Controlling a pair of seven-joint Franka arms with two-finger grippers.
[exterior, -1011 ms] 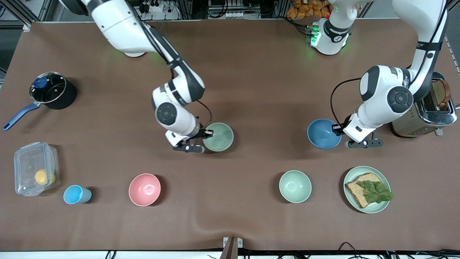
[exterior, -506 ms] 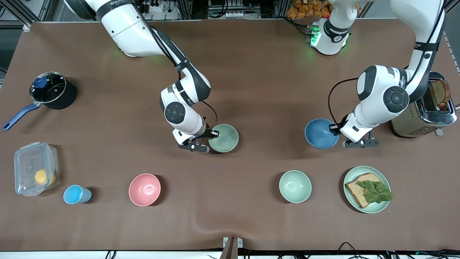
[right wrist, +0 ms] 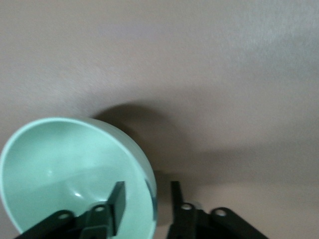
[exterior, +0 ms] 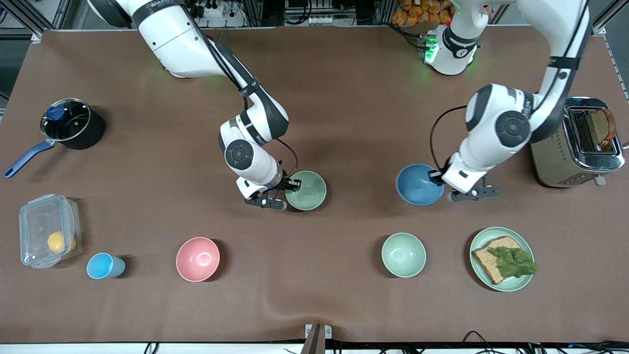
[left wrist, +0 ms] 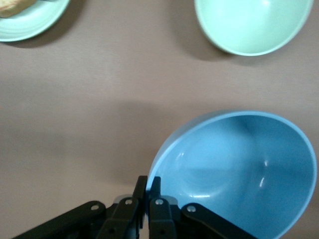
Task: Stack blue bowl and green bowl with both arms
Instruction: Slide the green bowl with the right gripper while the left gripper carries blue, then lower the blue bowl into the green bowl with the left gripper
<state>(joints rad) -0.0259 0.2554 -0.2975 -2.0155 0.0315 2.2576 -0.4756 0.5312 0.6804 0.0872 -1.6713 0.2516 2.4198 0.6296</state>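
Not stacked yet. The left gripper [left wrist: 148,185] is pinching the rim of the smooth sky-blue bowl [exterior: 416,184], lifted mid-bench. The right gripper [right wrist: 147,199], jaws parted, is straddling the sage-green bowl [exterior: 305,190] rim, well apart.

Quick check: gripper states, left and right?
Left gripper: shut on the blue bowl at its rim.
Right gripper: open, fingers straddling the green bowl rim, no longer clamped.
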